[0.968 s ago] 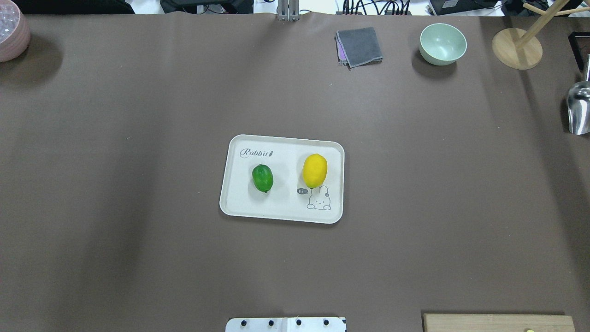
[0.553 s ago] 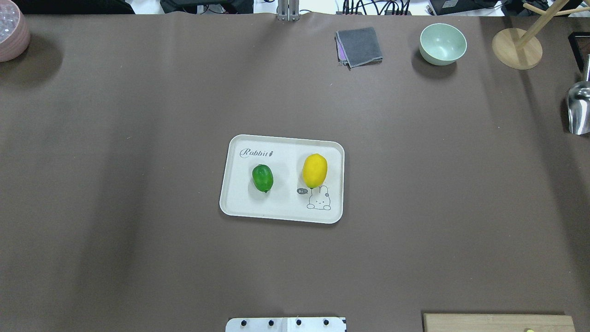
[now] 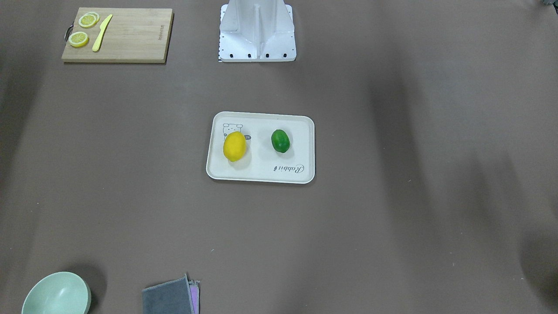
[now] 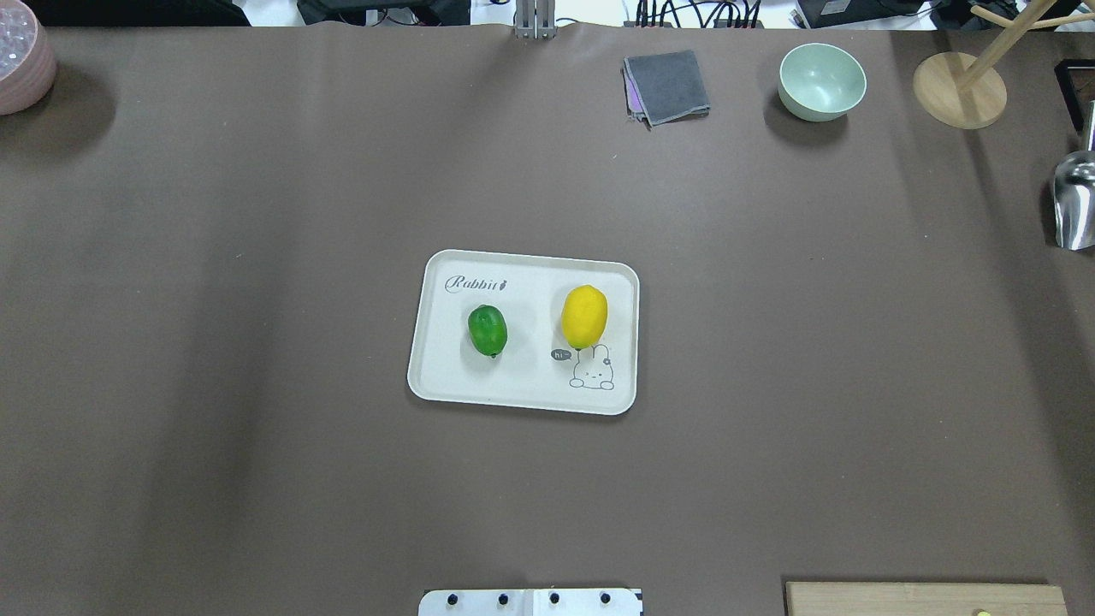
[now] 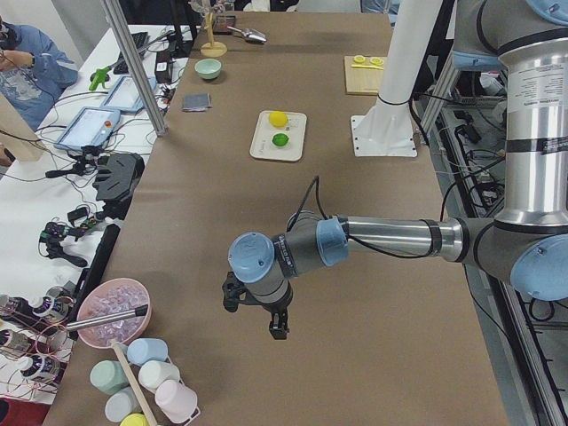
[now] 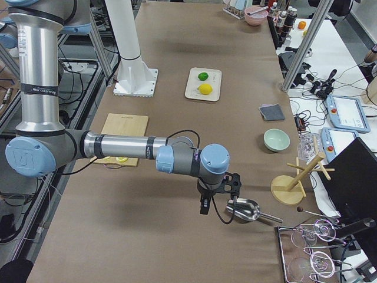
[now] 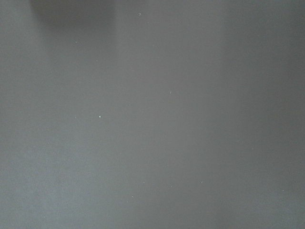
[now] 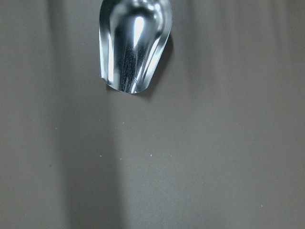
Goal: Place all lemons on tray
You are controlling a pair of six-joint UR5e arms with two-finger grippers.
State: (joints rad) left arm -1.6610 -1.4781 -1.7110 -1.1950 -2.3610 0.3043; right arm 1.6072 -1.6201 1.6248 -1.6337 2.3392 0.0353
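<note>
The cream-white tray (image 4: 522,389) lies at the table's middle. The yellow lemon (image 4: 584,316) lies on its right half above the rabbit drawing, and the green lemon (image 4: 488,330) lies on its left half. Both also show in the front-facing view: yellow lemon (image 3: 234,146), green lemon (image 3: 280,141), tray (image 3: 261,175). My left gripper (image 5: 257,315) shows only in the exterior left view, far from the tray near the table's left end. My right gripper (image 6: 217,200) shows only in the exterior right view, by a metal scoop. Both are open.
A wooden cutting board (image 3: 135,37) holds lemon slices (image 3: 79,39) and a yellow knife (image 3: 101,32). A mint bowl (image 4: 821,81), grey cloth (image 4: 667,85), wooden stand (image 4: 958,90) and metal scoop (image 4: 1074,201) sit at back right. A pink bowl (image 4: 21,60) is back left.
</note>
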